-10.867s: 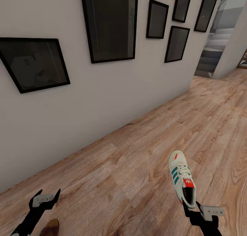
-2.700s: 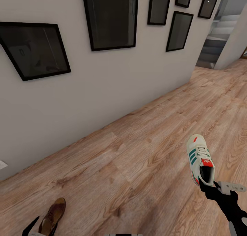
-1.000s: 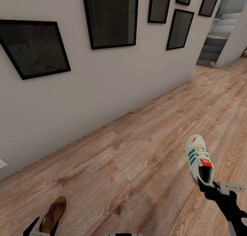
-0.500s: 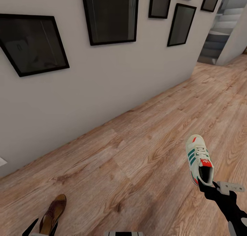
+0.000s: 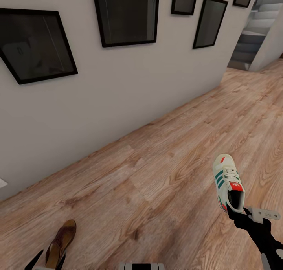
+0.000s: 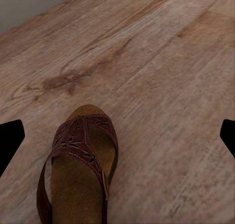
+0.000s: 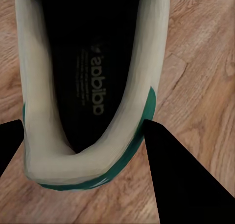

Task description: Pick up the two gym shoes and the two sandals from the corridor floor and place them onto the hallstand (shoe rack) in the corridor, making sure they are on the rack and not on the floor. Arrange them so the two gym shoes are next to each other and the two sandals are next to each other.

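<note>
The right gripper [image 5: 236, 209] was closed on the heel of a gym shoe [image 5: 228, 182], at 4 o'clock in the head view, toe pointing to 12. The left gripper [image 5: 49, 260] stood open at 7 o'clock with a sandal [image 5: 61, 241] between its fingers; whether it touched the wooden floor [image 5: 165, 175] I cannot tell

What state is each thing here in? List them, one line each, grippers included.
Cream-white gym shoe with green stripes: sole down, toe pointing away, clamped at the heel.
Right gripper: shut on the shoe's heel.
Maroon-brown sandal with patterned strap: sole down, sitting between the left fingers, untouched by their tips.
Left gripper: open, fingers spread wide.
Black-framed pictures: hanging on the wall.
</note>
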